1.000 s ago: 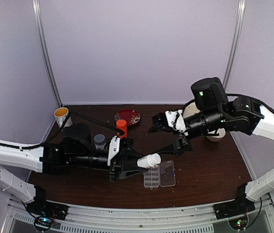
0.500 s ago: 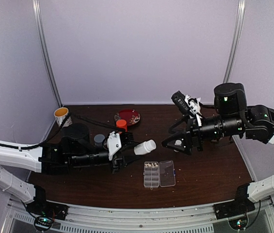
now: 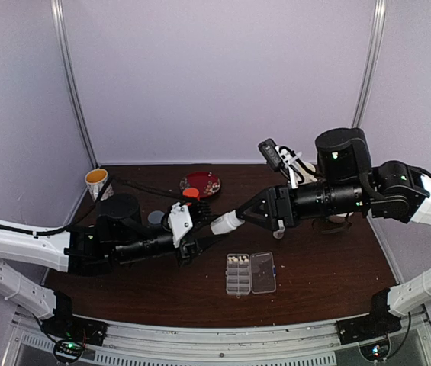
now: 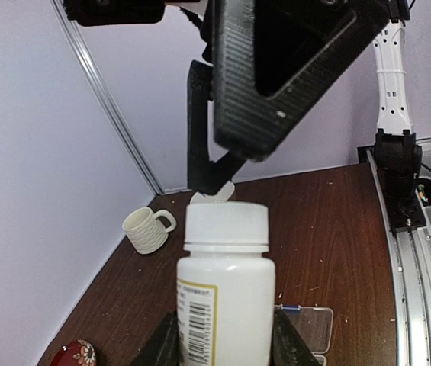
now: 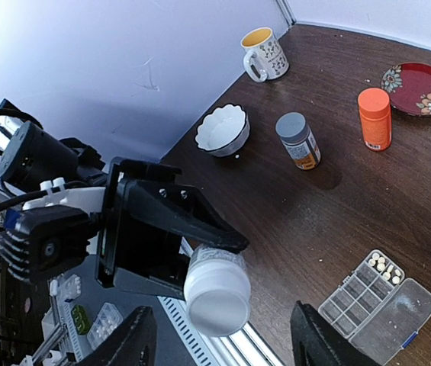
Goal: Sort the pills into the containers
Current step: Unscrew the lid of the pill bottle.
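Note:
My left gripper (image 3: 209,231) is shut on a white pill bottle (image 3: 226,223) with a white cap on, held off the table and pointing right. In the left wrist view the bottle (image 4: 226,290) fills the gap between the fingers (image 4: 163,347). My right gripper (image 3: 259,213) is open and faces the cap end-on. In the right wrist view the cap (image 5: 217,299) lies between the wide-spread fingers (image 5: 133,341), touching neither. The clear organiser box (image 3: 262,273) lies open below, with whitish pills (image 3: 236,260) in its far compartment. The right wrist view also shows the box (image 5: 352,293) and the pills (image 5: 383,265).
An orange bottle (image 3: 191,195), a grey-capped bottle (image 3: 155,219) and a red plate (image 3: 201,183) stand behind the left gripper. A yellow mug (image 3: 97,181) is at the back left. A white bowl (image 5: 223,130) and a cream mug (image 4: 146,229) are also on the table.
The left gripper moved the bottle back and away from the organiser box. The right arm swung back, then came in leftward, so its open gripper now faces the cap.

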